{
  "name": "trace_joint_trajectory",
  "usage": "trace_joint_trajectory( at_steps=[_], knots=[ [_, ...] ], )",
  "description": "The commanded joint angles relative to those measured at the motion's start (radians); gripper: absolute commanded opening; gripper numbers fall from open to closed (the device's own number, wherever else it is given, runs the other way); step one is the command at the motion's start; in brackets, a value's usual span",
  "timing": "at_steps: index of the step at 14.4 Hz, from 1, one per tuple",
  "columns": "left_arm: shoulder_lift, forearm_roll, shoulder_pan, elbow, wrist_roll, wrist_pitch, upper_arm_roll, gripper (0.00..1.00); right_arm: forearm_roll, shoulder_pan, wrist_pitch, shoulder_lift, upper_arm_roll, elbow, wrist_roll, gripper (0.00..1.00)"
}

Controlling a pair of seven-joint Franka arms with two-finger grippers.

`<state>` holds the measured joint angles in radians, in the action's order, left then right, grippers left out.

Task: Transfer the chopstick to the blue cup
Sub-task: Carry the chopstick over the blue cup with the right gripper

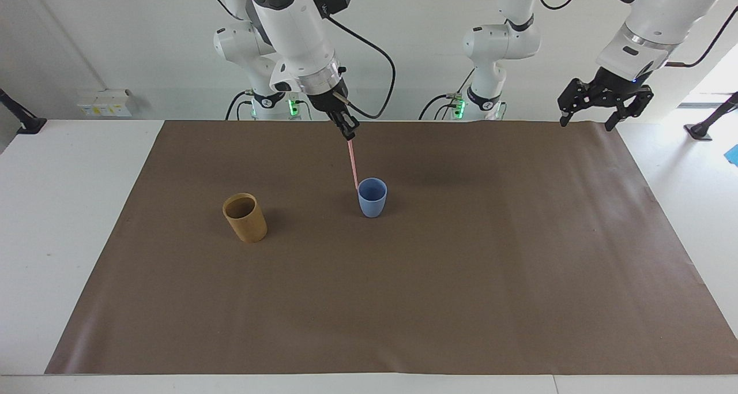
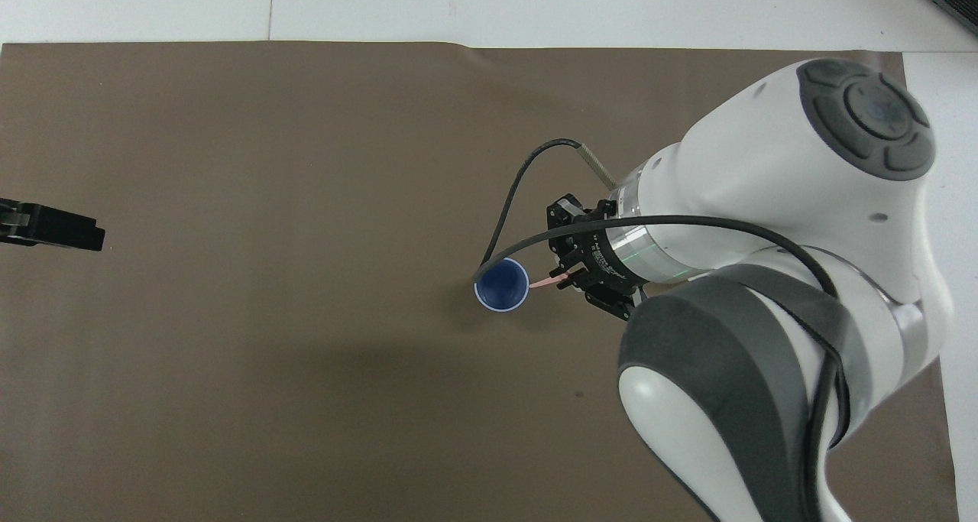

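right hand [image 1: 349, 134] clamps the chopstick [image 1: 353, 164], tip at the blue cup [image 1: 372, 198] rim; left hand [image 1: 605, 102] waits, fingers apart.

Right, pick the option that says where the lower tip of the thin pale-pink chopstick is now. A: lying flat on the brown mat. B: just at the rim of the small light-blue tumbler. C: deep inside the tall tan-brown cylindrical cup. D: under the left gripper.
B: the right gripper, shut on the thin pale-pink chopstick, hangs it with its lower tip at the rim of the small light-blue tumbler.
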<state>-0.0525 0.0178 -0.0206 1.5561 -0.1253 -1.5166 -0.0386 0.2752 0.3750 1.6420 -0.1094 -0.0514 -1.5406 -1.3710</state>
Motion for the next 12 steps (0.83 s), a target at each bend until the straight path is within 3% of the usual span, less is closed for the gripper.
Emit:
trace_joint_trajectory(
  at_steps=[1,12],
  knots=[
    [-0.018,0.011,0.013,0.005,-0.005,0.019,-0.006,1.0,0.015,0.004,-0.027,-0.009,-0.004,0.025,-0.025,0.0],
    [-0.018,0.011,0.014,0.004,-0.005,0.018,-0.006,1.0,0.047,0.027,0.114,0.005,-0.038,-0.047,0.085,0.0]
  ],
)
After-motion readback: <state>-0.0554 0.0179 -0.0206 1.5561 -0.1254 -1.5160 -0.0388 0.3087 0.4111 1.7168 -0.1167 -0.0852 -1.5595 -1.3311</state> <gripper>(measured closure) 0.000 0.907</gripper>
